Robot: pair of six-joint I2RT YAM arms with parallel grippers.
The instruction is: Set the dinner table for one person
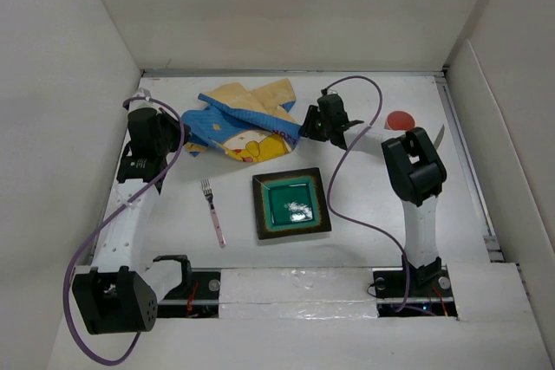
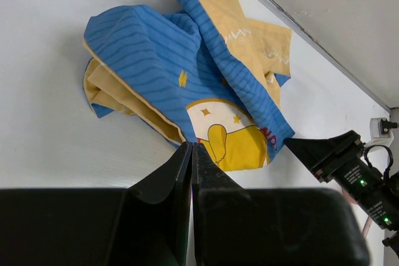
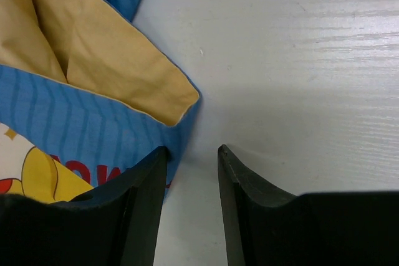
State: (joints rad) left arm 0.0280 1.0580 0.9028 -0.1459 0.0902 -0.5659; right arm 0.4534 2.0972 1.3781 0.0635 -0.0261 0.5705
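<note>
The white dinner table (image 1: 373,214) carries a crumpled blue and yellow cartoon cloth mat (image 1: 243,123) at the back. A square green plate with a dark rim (image 1: 292,204) lies in the middle, and a fork with a pink handle (image 1: 212,211) lies to its left. My left gripper (image 2: 191,147) is shut with nothing between the fingers, its tips high above the mat's left end. My right gripper (image 3: 192,149) is open at the mat's right corner (image 3: 93,91); its left finger (image 3: 146,185) touches the blue hem and its right finger rests over bare table.
A red round thing (image 1: 400,120) and a pale thin thing (image 1: 440,136) lie at the back right, partly behind the right arm. White walls close in the table on three sides. Purple cables trail from both arms.
</note>
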